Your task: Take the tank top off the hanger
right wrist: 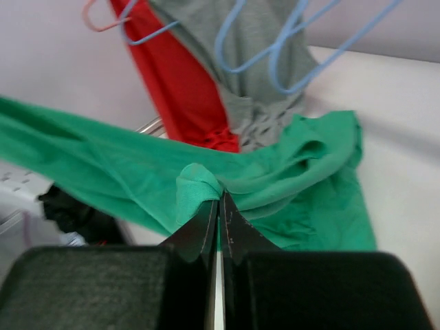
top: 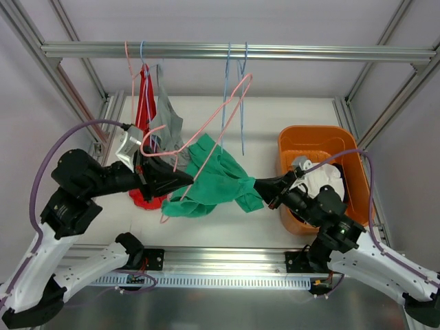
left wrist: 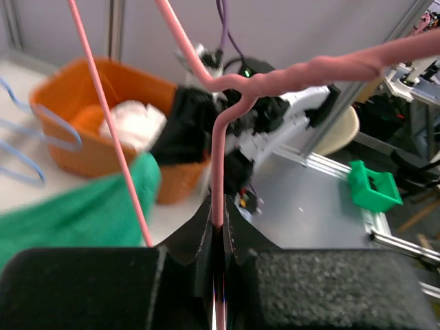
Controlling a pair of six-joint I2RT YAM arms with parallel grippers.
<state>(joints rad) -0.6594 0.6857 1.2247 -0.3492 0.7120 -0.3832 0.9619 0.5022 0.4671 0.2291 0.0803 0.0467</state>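
Note:
A green tank top (top: 216, 179) hangs bunched off a pink wire hanger (top: 206, 124) in the middle of the table. My left gripper (top: 180, 176) is shut on the pink hanger's wire, which runs up between its jaws in the left wrist view (left wrist: 217, 172). My right gripper (top: 261, 188) is shut on a fold of the green tank top (right wrist: 199, 185) at its right end. The cloth stretches between the two grippers.
A red garment (top: 144, 103) and a grey one (top: 167, 120) hang from the top rail (top: 234, 51) at the back left. Blue hangers (top: 234, 89) hang mid-rail. An orange bin (top: 330, 141) with white and black cloth stands at the right.

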